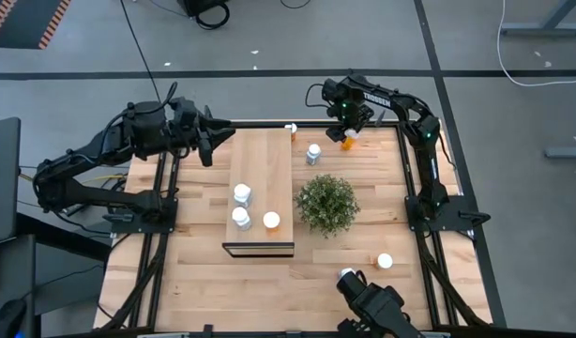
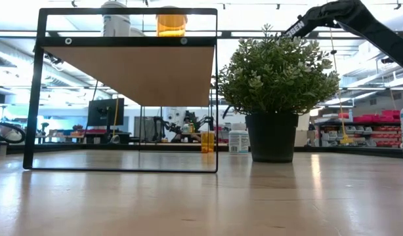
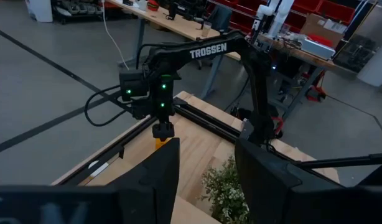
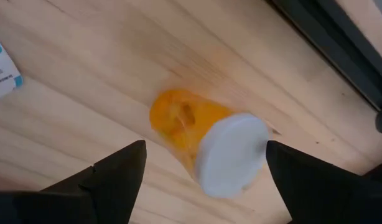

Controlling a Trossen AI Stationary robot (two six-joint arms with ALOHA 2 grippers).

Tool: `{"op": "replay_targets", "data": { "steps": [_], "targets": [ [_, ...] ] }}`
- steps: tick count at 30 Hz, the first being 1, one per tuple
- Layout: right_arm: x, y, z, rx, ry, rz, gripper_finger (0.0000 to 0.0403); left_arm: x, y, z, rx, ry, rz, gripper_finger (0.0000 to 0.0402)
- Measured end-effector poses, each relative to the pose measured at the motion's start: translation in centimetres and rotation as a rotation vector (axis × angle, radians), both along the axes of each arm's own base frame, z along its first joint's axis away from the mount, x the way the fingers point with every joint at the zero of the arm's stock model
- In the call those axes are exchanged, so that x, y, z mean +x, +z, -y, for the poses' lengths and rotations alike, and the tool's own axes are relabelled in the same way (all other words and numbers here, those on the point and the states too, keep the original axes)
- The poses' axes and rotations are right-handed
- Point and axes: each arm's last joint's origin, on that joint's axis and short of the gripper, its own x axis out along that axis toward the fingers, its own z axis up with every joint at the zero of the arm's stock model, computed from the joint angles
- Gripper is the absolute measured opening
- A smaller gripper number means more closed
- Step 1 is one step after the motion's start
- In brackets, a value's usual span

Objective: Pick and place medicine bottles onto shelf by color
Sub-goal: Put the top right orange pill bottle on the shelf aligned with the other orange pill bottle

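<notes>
My right gripper [image 1: 348, 130] hangs open over an orange medicine bottle [image 4: 203, 146] with a white cap, which stands on the table's far right part. Its fingers stand on either side of the bottle without touching it. My left gripper [image 1: 213, 141] is open and empty, in the air by the far left corner of the shelf [image 1: 260, 160]. Two white bottles [image 1: 242, 194] and one orange bottle [image 1: 271, 221] stand on the shelf's near part. Another white bottle [image 1: 313, 153] and a small orange one [image 1: 291, 130] stand on the table just right of the shelf's far end.
A bushy potted plant [image 1: 327, 204] stands right of the shelf. An orange bottle [image 1: 385, 261] and another bottle [image 1: 347, 274] stand near the table's front right. A dark device [image 1: 377, 305] sits at the near edge. The table's dark frame rail [image 4: 340, 43] runs just beyond the bottle.
</notes>
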Motion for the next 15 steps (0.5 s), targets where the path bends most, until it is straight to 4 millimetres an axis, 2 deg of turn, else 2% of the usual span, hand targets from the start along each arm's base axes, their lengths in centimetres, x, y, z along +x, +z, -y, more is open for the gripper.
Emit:
{"op": "replay_targets", "data": {
  "steps": [8,15],
  "targets": [
    [0.2,0.0,-0.2,0.003,-0.004,-0.002,0.0339,0.0,-0.1,0.0,-0.002,0.000,-0.009,0.0162],
    [1.7,0.0,-1.4,-0.005,0.044,0.020,0.0339,0.0,-0.2,0.0,-0.004,0.000,-0.018,0.0162]
  ]
}}
